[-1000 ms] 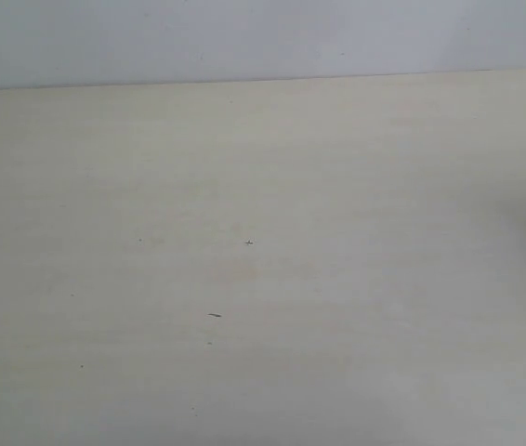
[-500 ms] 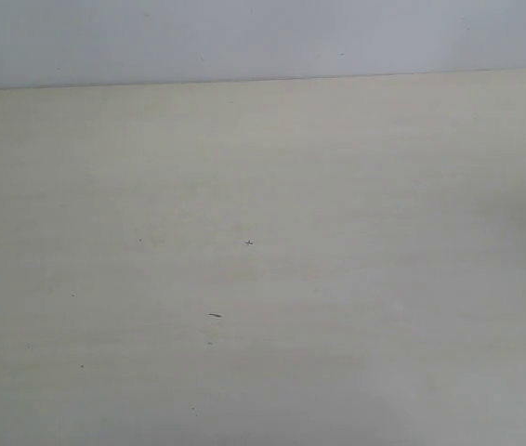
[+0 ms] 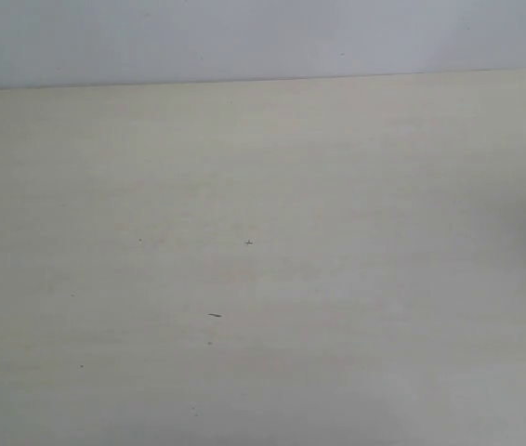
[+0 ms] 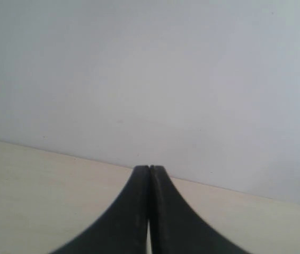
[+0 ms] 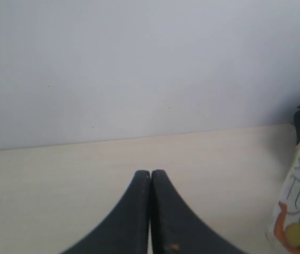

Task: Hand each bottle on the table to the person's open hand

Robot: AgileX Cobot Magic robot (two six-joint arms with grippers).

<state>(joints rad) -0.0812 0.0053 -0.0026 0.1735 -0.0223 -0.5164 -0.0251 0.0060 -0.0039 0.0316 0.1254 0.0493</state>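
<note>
1. The pale table (image 3: 263, 279) runs back to a plain grey-white wall (image 3: 244, 37), and a few dark specks (image 3: 215, 315) dot its surface.
2. The left gripper (image 4: 149, 170) points toward the wall, its black jaws pressed together on nothing.
3. The right gripper (image 5: 150, 174) is likewise closed tight and empty.
4. One bottle (image 5: 298, 206), its white label showing orange and green fruit, leans near the right gripper without touching it.

My workplace looks like a plain lab or test room, though I cannot say for sure: a broad pale cream table (image 3: 263, 279) with faint grain, and behind the table a blank grey-white wall (image 3: 263, 37).
</note>
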